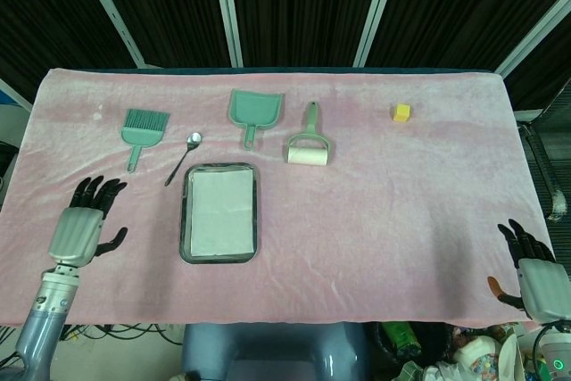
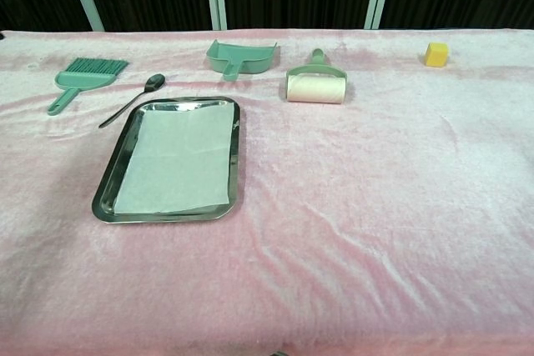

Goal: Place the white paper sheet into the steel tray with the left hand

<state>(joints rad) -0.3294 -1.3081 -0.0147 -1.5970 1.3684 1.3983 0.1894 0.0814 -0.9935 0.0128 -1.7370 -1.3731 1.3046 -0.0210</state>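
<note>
Head view: the white paper sheet lies flat inside the steel tray; the left hand sits well left of the tray over the pink cloth, fingers spread and holding nothing; the right hand rests at the table's near right edge, fingers apart, empty.

Chest view: the sheet fills the tray; a spoon lies just beyond the tray's far left corner; neither hand shows.
</note>
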